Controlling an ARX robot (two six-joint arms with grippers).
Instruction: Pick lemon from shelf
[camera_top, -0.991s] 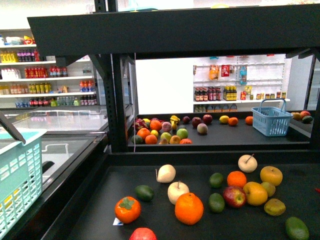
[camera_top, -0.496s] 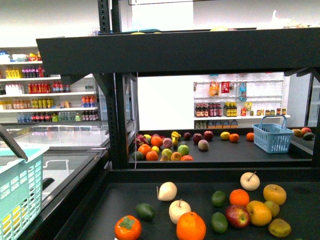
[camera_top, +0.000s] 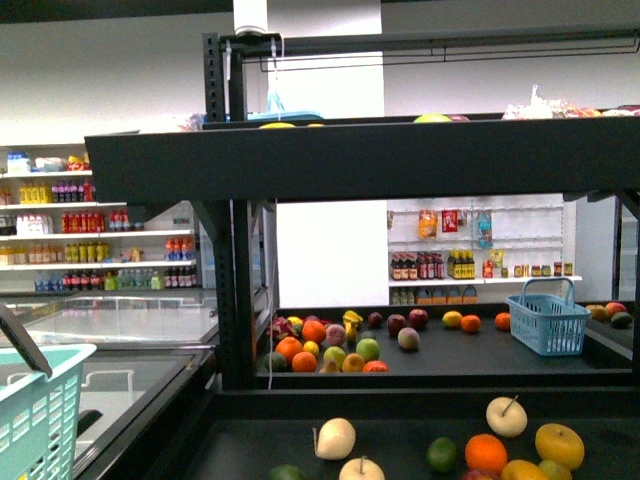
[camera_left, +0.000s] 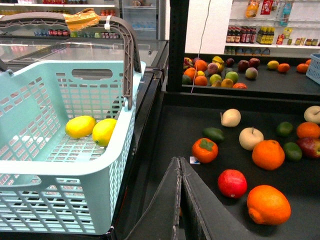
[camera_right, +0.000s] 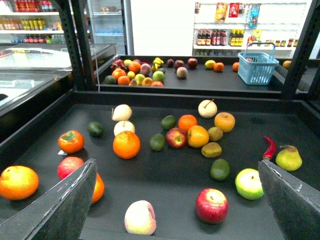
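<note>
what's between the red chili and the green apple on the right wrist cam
Nothing. In the right wrist view the red chili and the green apple are parted only by bare black shelf deck; the yellow pear sits off to one side.

The black metal tiered shelf (camera_top: 360, 160) fills the middle and right of the scene, its upper deck over the near lower deck. On that near deck loose fruit lies scattered: a round orange citrus fruit (camera_left: 268, 154) near the middle, and a red chilli pepper (camera_right: 269, 148) just beside a yellow-green pear (camera_right: 288, 158) at the right. Just left of the near deck stands a pale turquoise plastic basket (camera_left: 75, 165), with two yellow oval lemons (camera_left: 80, 126) side by side in it. On the far deck a heap of mixed fruit (camera_top: 325, 345) sits at the left and a small blue plastic basket (camera_top: 547, 320) at the right. White wall shelving with bottles (camera_top: 100, 220) stands far left, behind a glass-topped chest case (camera_top: 120, 320).
</note>
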